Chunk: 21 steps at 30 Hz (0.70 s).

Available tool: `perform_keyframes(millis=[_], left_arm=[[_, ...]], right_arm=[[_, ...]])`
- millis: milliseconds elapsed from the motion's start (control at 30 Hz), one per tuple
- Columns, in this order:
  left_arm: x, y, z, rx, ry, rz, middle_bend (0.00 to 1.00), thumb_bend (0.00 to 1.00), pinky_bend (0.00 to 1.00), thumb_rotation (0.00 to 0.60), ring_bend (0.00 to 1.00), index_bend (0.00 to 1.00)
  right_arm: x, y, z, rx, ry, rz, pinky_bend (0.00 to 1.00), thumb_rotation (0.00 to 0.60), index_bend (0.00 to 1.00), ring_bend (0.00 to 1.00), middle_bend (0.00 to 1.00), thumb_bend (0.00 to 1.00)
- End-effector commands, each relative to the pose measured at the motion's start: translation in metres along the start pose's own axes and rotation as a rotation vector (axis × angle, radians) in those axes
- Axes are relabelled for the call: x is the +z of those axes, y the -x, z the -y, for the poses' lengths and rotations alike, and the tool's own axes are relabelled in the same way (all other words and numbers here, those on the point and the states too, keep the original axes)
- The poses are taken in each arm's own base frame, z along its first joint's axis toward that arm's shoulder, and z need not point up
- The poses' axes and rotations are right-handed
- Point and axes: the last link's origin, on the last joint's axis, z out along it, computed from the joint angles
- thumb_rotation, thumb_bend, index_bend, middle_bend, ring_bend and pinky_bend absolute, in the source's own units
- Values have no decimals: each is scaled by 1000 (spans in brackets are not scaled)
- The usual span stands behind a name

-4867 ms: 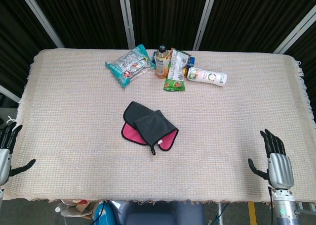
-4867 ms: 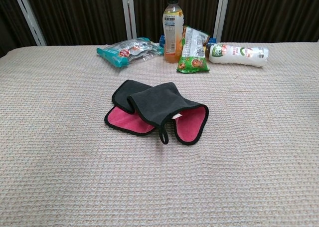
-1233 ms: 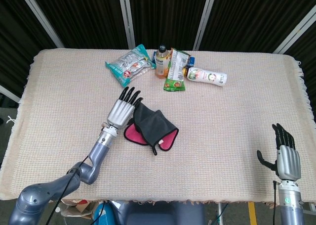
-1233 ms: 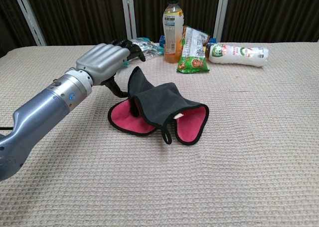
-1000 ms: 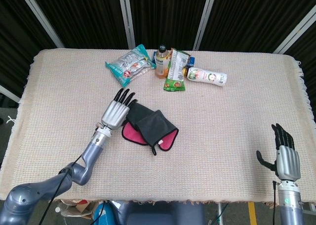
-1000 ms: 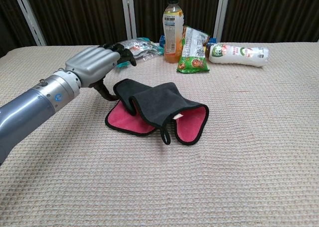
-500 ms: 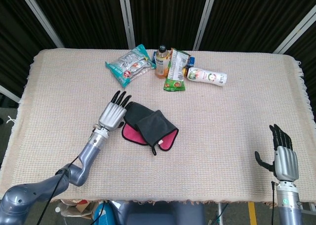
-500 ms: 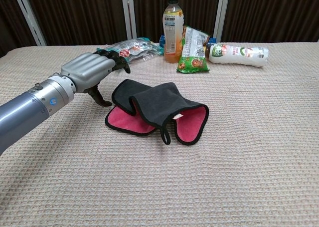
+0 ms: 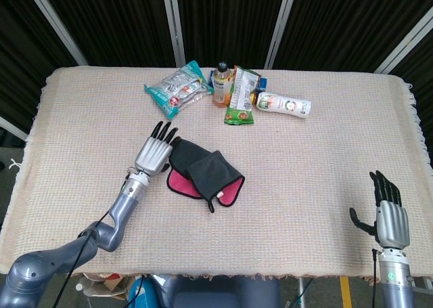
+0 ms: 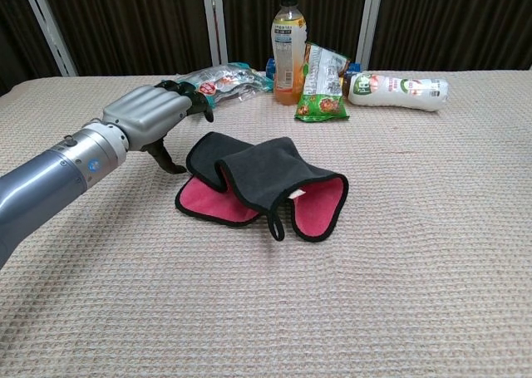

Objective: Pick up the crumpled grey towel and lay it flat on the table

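Note:
The crumpled towel (image 9: pixel 203 170) (image 10: pixel 262 176), grey outside and pink inside, lies folded over itself near the table's middle, a small loop at its front edge. My left hand (image 9: pixel 153 154) (image 10: pixel 148 117) hovers just left of the towel's left corner, palm down, fingers spread and holding nothing; it does not touch the cloth. My right hand (image 9: pixel 387 216) is at the table's near right edge, upright with fingers apart and empty; the chest view does not show it.
At the back stand an orange-drink bottle (image 10: pixel 288 37), a green snack bag (image 10: pixel 322 85), a lying white bottle (image 10: pixel 397 90) and a teal snack packet (image 10: pixel 214 83). The beige woven cloth (image 9: pixel 318 166) covers the table.
My left hand came in from the table's edge, lifted the towel's left corner, let it drop back and drew slightly left. The right hand barely moved.

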Motion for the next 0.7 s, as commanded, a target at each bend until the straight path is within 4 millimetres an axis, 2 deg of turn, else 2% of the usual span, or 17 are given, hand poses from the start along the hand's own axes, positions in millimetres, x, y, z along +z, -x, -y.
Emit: perform_keyframes(millis=[33,400,700], left_arm=[[3,0,-6,-1,7,-11,132,199,0,600,0,251],[7,4,-11,10,16,-4,139,206,0,600,0,257],[7,-4,-20,-41,37,-87,184,248,0,600,7,325]], right_arm=[[0,0,0,0,1,1,0,600,0,0,0,331],[1,0,-2,1,8,0,0,600,0,0,0,331],[0,2,-2,-3,9,3,0,600,0,0,0,331]])
